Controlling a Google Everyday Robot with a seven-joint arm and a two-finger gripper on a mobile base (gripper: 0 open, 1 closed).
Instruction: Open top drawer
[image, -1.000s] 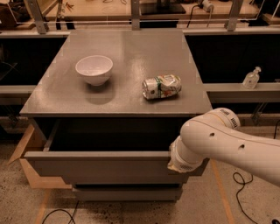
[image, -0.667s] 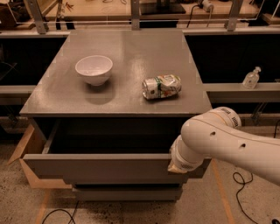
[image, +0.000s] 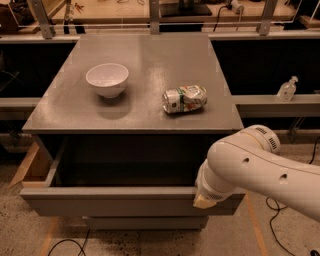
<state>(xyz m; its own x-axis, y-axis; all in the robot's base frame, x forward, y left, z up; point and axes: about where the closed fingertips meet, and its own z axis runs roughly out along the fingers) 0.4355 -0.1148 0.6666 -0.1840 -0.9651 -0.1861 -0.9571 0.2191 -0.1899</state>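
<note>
Dim, warm light is cast from above; the inside of the top drawer (image: 115, 201) is left dark, the claw (image: 204, 200) at its front rim lit.

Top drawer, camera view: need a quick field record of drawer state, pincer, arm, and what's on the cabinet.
top drawer: pulled well out, interior in shadow, no contents visible
pincer: at the right part of the drawer's front panel, mostly hidden behind the wrist
arm: white, enters from the right
cabinet top: holds two items, set apart
bowl: white, upright, on the left side
can: dented, lying on its side, right of the bowl
lower drawer front: below the top drawer, appears shut
bottle: on the ledge to the right
</note>
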